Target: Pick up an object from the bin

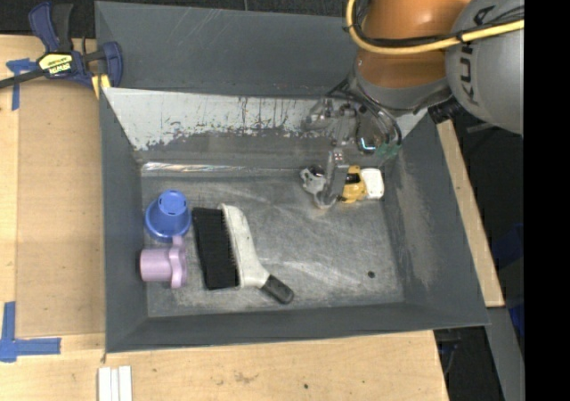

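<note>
My gripper (330, 184) hangs low over the back right part of the bin floor, close to the sloped back wall. Right beside it, on its right, lies a small yellow and white thing (366, 185), partly hidden by the gripper; whether they touch I cannot tell. Nothing shows as held.
Along the bin's left side lie a blue cap-shaped piece (167, 213), a lilac cylinder (163, 265), and a brush (227, 249) with black bristles and a white back ending in a dark tip. The arm with its orange dome reaches in from the upper right.
</note>
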You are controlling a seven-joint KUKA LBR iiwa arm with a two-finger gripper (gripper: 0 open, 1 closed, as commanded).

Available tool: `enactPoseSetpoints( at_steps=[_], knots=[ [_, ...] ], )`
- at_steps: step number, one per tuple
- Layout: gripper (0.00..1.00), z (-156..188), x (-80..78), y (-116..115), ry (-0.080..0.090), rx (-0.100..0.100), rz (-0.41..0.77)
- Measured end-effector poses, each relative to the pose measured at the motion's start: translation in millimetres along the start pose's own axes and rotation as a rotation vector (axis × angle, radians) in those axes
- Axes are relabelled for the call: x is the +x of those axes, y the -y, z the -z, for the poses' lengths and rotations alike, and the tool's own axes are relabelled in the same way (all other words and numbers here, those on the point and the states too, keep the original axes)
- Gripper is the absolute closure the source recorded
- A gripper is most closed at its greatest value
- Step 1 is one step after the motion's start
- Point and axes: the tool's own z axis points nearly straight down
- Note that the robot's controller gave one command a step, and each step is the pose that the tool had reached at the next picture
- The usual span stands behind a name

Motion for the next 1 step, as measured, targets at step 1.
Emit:
enactPoseSetpoints(
  at_steps=[1],
  knots=[
    [0.0,5.2,-1.3,0.0,0.008,0.0,0.0]
  ],
)
